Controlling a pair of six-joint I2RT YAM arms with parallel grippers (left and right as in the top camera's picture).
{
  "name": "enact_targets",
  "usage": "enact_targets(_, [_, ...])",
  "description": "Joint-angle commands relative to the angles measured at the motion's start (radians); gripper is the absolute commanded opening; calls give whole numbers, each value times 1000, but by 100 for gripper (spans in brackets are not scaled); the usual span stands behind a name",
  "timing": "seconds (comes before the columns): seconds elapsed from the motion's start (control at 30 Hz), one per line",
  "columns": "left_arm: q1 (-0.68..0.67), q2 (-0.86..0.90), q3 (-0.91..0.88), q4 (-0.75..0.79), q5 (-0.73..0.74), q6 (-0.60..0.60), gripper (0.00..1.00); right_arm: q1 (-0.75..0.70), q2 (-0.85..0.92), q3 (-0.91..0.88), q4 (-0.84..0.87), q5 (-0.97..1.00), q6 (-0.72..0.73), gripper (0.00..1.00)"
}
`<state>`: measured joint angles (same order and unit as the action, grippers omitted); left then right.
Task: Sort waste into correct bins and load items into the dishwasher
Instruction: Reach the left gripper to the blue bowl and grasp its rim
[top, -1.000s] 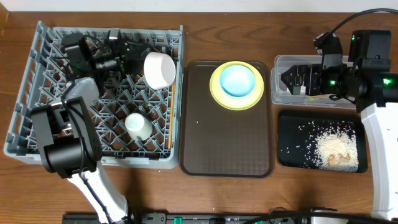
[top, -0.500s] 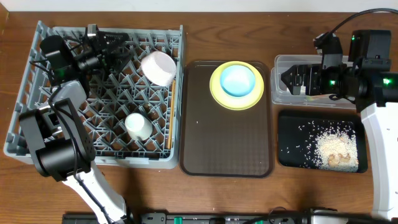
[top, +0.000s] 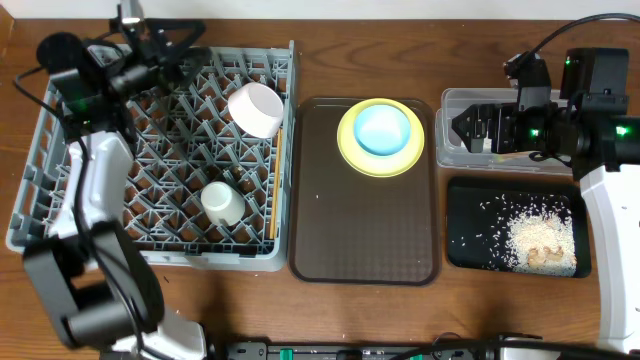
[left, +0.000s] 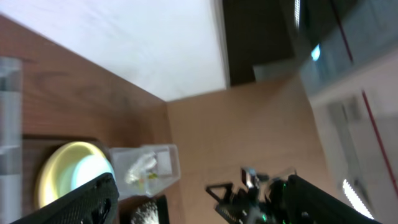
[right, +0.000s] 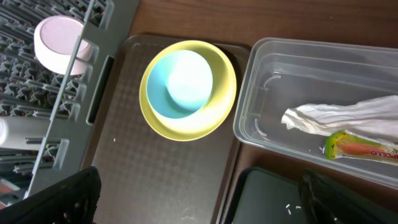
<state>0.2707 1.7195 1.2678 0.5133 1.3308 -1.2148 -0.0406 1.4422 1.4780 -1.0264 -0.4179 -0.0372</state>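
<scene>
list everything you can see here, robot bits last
dish rack: 1, grey, left
white bowl: 1, white, in rack
cup: 1, white, in rack
serving tray: 1, brown, centre
plate: 1, yellow, on serving tray
blue bowl: 1, blue, on plate
tub: 1, clear, far right
napkin: 1, white, in tub
wrapper: 1, green-yellow, in tub
black tray: 1, black, near right
rice scraps: many, whitish, in black tray
left hand: 1, black, open, over rack's far edge
right hand: 1, black, open, over tub
</scene>
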Motion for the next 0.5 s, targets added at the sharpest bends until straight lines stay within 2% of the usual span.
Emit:
enact_targets(0.0, [-113,-71,0,-224,-166,224,88,-4,3,4,1,-4,-5,99])
enact_targets(0.1, [-242,-128,0,-533,-411,451,88,-4,3,4,1,-4,-5,99])
enact_targets(0.2, [-397,-153,0,-712,-680,612,88,-4,3,4,1,-4,-5,99])
enact_targets(0.23, [-493,-153,0,-759,-807,681,88,-4,3,4,1,-4,-5,99])
enact_targets(0.4, [-782,-147,0,-801,-1139,842,88,-4,3,4,1,-4,-5,99])
enact_targets(0.47, [-863,-144,0,-801,-1228,863,86,-4,3,4,1,-4,-5,99])
